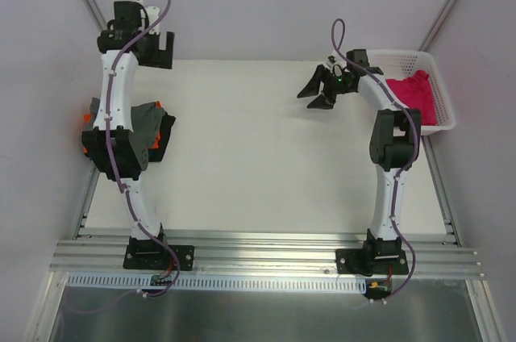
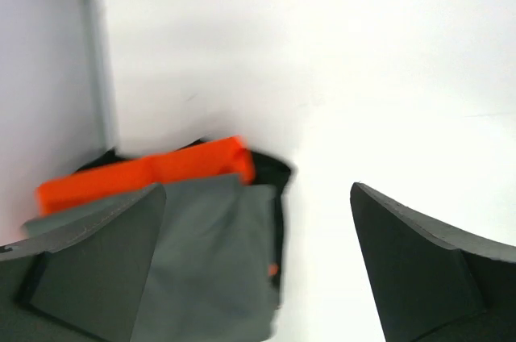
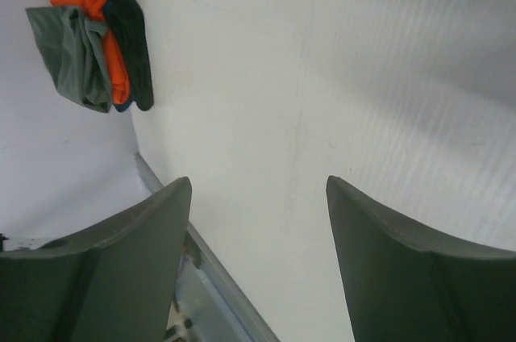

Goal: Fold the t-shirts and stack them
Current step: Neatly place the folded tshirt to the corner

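Note:
A pile of folded t-shirts lies at the table's left edge, partly under my left arm. A dark grey shirt (image 1: 149, 118) is on top, with a bright orange shirt (image 1: 158, 145) below it. The left wrist view shows the grey shirt (image 2: 201, 261) over the orange one (image 2: 145, 173). The right wrist view shows the pile far off (image 3: 93, 47). I cannot make out a blue shirt. A magenta pink shirt (image 1: 413, 93) lies crumpled in the white mesh basket (image 1: 403, 55). My left gripper (image 1: 153, 50) (image 2: 256, 197) is open and empty, raised beyond the pile. My right gripper (image 1: 316, 93) (image 3: 258, 185) is open and empty above the table, left of the basket.
The basket stands at the table's back right corner. Metal rails run along the near edge (image 1: 266, 257) and up both sides. Grey walls close in the back and sides. The bare white tabletop (image 1: 258, 156) lies between the arms.

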Controlling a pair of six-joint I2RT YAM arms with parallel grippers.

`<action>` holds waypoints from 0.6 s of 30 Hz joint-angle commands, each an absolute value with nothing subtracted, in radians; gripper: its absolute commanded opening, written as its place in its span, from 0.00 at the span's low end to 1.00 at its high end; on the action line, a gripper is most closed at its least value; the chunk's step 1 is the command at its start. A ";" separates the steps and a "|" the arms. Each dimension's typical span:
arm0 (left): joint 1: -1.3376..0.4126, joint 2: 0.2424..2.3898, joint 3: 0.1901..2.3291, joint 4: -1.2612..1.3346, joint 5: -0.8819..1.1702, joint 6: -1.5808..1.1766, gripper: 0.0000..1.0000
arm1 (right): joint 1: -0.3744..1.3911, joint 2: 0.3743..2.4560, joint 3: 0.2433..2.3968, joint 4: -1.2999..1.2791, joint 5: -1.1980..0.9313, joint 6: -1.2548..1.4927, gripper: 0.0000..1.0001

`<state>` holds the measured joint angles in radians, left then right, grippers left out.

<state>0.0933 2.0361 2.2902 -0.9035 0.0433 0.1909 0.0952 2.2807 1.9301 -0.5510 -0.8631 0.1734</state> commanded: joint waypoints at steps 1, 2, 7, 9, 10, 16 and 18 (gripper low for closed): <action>0.014 1.991 2.333 -0.885 0.075 0.098 0.99 | 0.077 2.142 2.049 -0.646 -0.752 -0.042 0.73; -0.051 2.000 2.351 -0.867 0.061 0.088 0.99 | 0.078 2.129 2.065 -0.684 -0.677 -0.084 0.74; -0.205 2.054 2.471 -0.804 0.014 0.042 0.99 | 0.094 2.001 2.069 -0.726 -0.474 -0.247 0.76; -0.250 2.078 2.535 -0.781 0.034 0.023 0.99 | 0.100 1.947 2.068 -0.732 -0.411 -0.282 0.79; -0.258 2.083 2.545 -0.773 0.072 0.015 0.99 | 0.101 1.930 2.075 -0.736 -0.388 -0.287 0.87; -0.270 2.085 2.528 -0.744 0.225 -0.046 0.99 | 0.150 1.774 2.043 -0.755 -0.091 -0.428 0.97; -0.273 2.077 2.468 -0.747 0.196 -0.086 0.99 | 0.178 1.755 2.026 -0.811 0.064 -0.422 0.97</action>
<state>-0.2855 2.0850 2.5000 -0.7635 0.1589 -0.0151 0.1375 1.8393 2.0323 -0.7322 -0.1989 -0.3359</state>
